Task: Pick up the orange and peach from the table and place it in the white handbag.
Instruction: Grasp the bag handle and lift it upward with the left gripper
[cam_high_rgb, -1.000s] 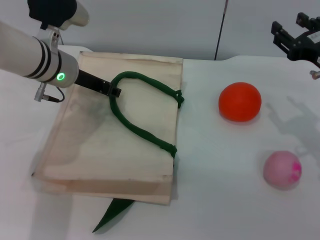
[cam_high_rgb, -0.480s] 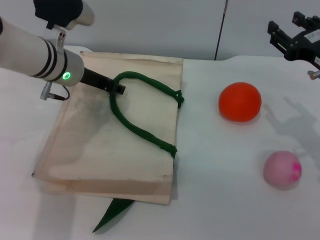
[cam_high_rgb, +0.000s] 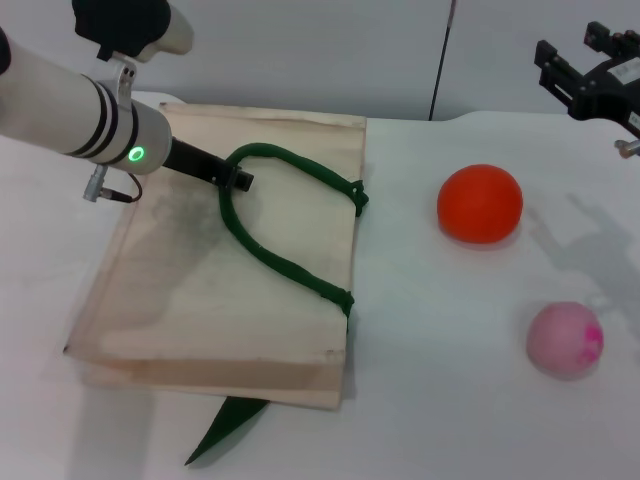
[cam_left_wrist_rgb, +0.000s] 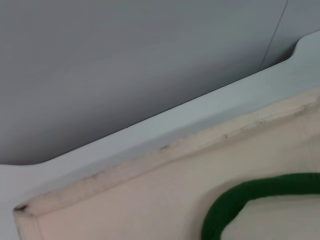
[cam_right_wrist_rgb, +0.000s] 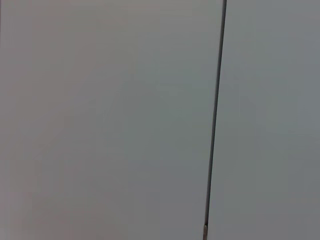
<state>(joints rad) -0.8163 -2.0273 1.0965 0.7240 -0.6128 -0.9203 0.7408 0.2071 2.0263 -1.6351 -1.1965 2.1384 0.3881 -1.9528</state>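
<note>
The orange (cam_high_rgb: 480, 203) sits on the white table to the right of the white handbag (cam_high_rgb: 190, 300). The peach (cam_high_rgb: 566, 339) lies nearer the front, to the right. The handbag lies flat with its dark green handle (cam_high_rgb: 280, 260) looped on top. My left gripper (cam_high_rgb: 238, 181) reaches over the bag's far left part, with its tip at the top of the handle loop. The left wrist view shows the bag's far edge (cam_left_wrist_rgb: 150, 200) and a piece of the handle (cam_left_wrist_rgb: 240, 200). My right gripper (cam_high_rgb: 572, 55) hangs open and empty in the air, above and behind the orange.
A green strap (cam_high_rgb: 225, 430) sticks out from under the bag's front edge. A grey wall with a dark vertical seam (cam_high_rgb: 440, 60) stands behind the table. The right wrist view shows only this wall (cam_right_wrist_rgb: 100, 120).
My left arm has shifted a little to the right, its tip nudging along the top of the handle loop. My right gripper shifted slightly. The fruits have not moved.
</note>
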